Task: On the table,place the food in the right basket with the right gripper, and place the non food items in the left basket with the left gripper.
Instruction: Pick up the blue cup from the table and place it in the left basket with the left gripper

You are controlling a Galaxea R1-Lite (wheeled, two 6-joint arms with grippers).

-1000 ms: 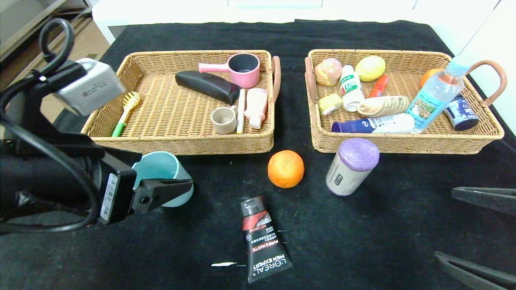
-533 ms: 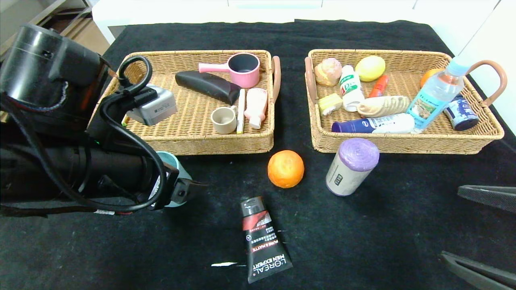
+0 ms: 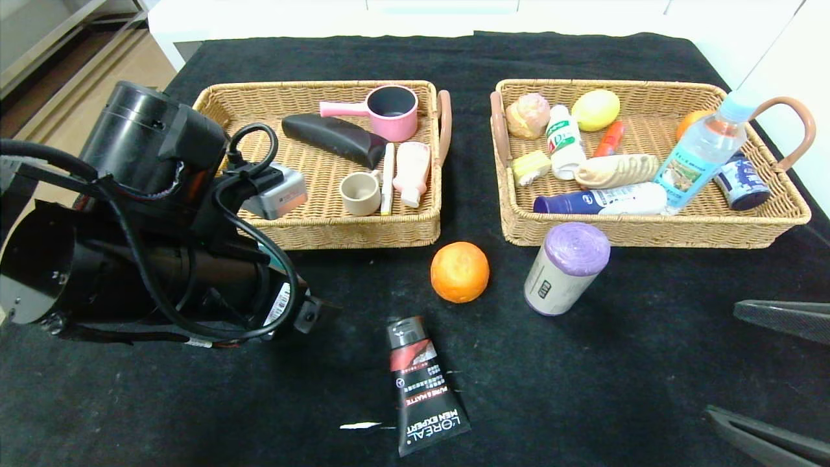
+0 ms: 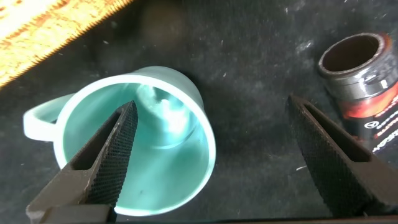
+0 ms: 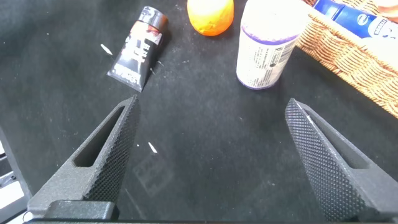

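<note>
A teal cup [image 4: 163, 155] lies on the black cloth in front of the left basket [image 3: 214, 104]. In the head view my left arm hides nearly all of it. My left gripper [image 4: 211, 107] is open: one finger is over the cup's mouth, the other over the cloth outside, and the rim wall is between them. An orange [image 3: 460, 272], a purple-topped roll [image 3: 566, 267] and a black L'Oreal tube [image 3: 421, 386] lie on the cloth. My right gripper [image 3: 720, 360] is open and empty at the front right, short of the roll [image 5: 267, 46].
The left basket holds a pink pot, a black case, a beige cup and a brush. The right basket [image 3: 648, 237] holds a lemon, bottles, a bun and a can. The tube's cap [image 4: 364, 81] lies close to my left gripper's outer finger.
My left arm has swung forward and down over the teal cup, which it now covers in the head view. The right gripper and the loose items have stayed put.
</note>
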